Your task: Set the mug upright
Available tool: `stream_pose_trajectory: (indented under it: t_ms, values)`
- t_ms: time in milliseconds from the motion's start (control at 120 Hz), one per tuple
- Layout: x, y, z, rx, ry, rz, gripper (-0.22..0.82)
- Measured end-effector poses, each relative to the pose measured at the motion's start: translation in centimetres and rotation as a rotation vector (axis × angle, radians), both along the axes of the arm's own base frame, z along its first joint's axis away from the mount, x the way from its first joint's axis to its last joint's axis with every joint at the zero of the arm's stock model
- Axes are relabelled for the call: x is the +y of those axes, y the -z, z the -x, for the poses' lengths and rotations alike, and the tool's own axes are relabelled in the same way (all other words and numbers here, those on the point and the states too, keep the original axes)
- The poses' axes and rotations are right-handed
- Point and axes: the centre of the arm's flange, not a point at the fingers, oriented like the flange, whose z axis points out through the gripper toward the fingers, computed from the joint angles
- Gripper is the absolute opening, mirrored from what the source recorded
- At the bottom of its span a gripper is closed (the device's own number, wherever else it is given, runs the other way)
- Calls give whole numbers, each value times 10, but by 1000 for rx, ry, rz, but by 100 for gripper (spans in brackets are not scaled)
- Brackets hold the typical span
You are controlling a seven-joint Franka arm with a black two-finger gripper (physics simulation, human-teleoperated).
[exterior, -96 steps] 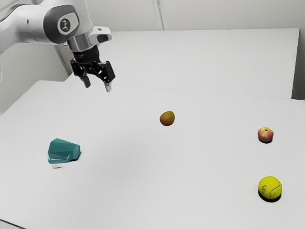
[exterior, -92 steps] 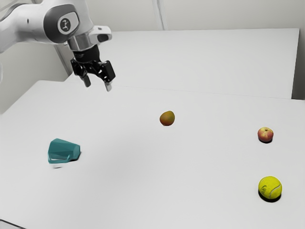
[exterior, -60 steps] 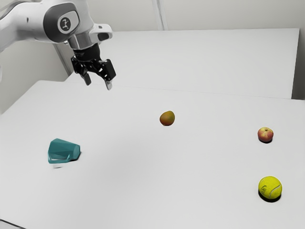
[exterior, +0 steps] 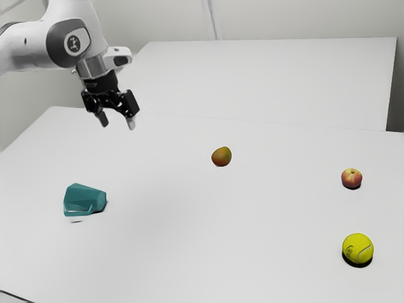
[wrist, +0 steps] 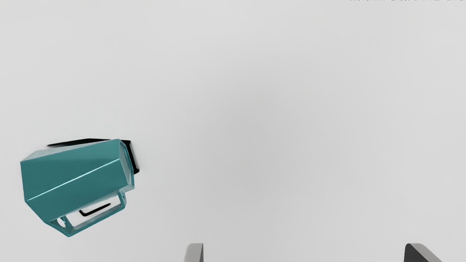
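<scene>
Tabletop [exterior: 189, 246], broad, white and plain, carries everything here, with a pale wall [exterior: 303, 19] rising past its far side. The white robot arm [exterior: 28, 47] comes in from the exterior view's left, high up. On its rounded joint, a pale patch bears a small dark emblem [exterior: 74, 43]; I can make out no words on it.

At the arm's end, the black pincer [exterior: 118, 122] hangs well above the tabletop, pointing down. Its two grey-tipped fingers [wrist: 194, 253] stand wide apart, with nothing held between them.

The teal mug [exterior: 82, 201] lies on its side on the tabletop, toward the exterior view's left, below the pincer's height and apart from it. Its body is faceted, with flat sides and no lettering that I can see. The wider end faces the exterior view's left and the narrower end the exterior view's right. In the wrist view the mug is off to one side of the space between the fingers, and its angular handle [wrist: 97, 221] runs along its side, with a thin black shadow seen through the opening.

Next in size, the yellow tennis ball [exterior: 358, 248] rests toward the exterior view's right; it bears a small dark mark too small to read. A red and yellow apple [exterior: 351, 178] sits beyond it. An orange and green fruit [exterior: 221, 156] lies between the mug and the apple, touching neither.
</scene>
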Motion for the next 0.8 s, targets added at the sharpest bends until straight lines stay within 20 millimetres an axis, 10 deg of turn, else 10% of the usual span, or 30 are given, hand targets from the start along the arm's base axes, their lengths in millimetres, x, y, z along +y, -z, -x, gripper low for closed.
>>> stream_pose_trajectory:
  t_ms: [425,800]
  values:
    - [135,38,6,-120,-21,132,60]
    - [233,111,29,-104,-16,223,60]
